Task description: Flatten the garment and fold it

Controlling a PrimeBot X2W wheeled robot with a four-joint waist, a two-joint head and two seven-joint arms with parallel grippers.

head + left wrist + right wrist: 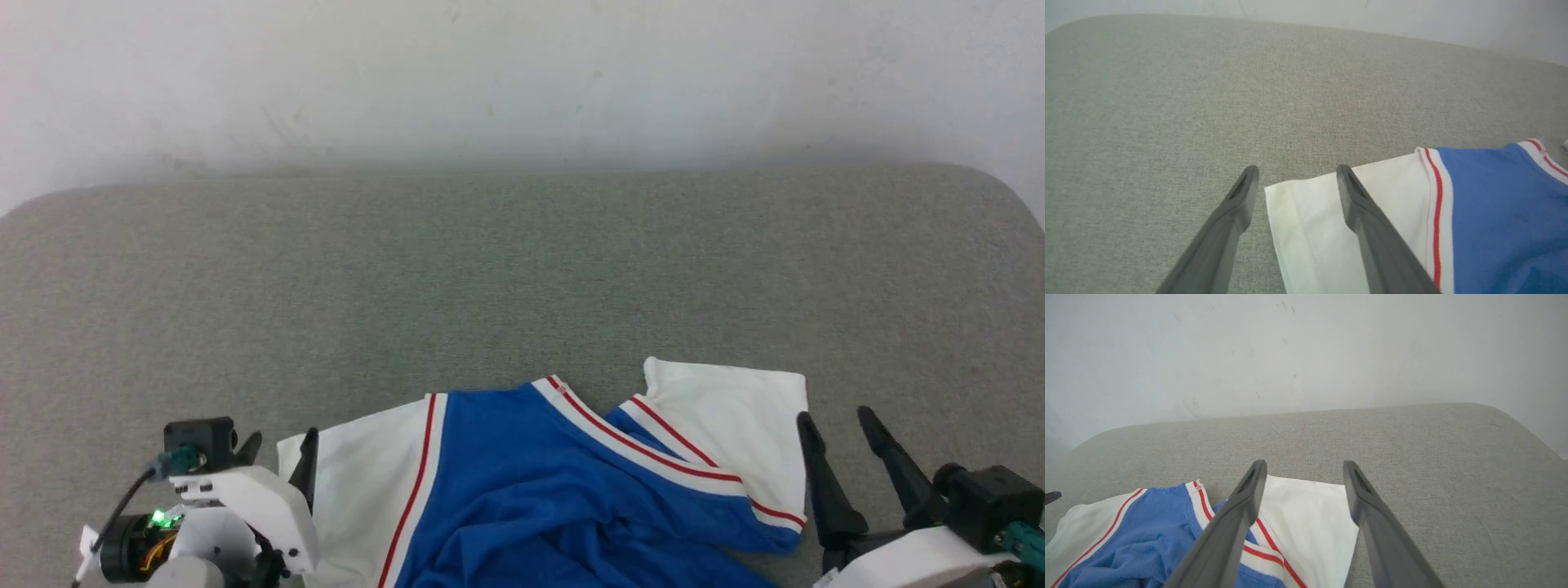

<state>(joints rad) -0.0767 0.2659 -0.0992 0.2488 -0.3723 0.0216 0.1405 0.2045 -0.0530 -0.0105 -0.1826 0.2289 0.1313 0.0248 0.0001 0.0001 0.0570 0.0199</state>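
The garment (531, 482) is a royal-blue T-shirt with white sleeves and red-striped white trim, lying rumpled at the near edge of the grey surface, its collar end pointing away from me. My left gripper (277, 445) is open at the outer edge of the left white sleeve (1314, 220); in the left wrist view one of its fingers lies over the sleeve and the other over bare cloth surface. My right gripper (837, 425) is open beside the right white sleeve (1306, 514), holding nothing. The garment's lower part is cut off by the bottom of the head view.
The grey fabric-covered surface (522, 269) stretches far behind the garment, with rounded far corners. A pale wall (522, 73) stands right behind it.
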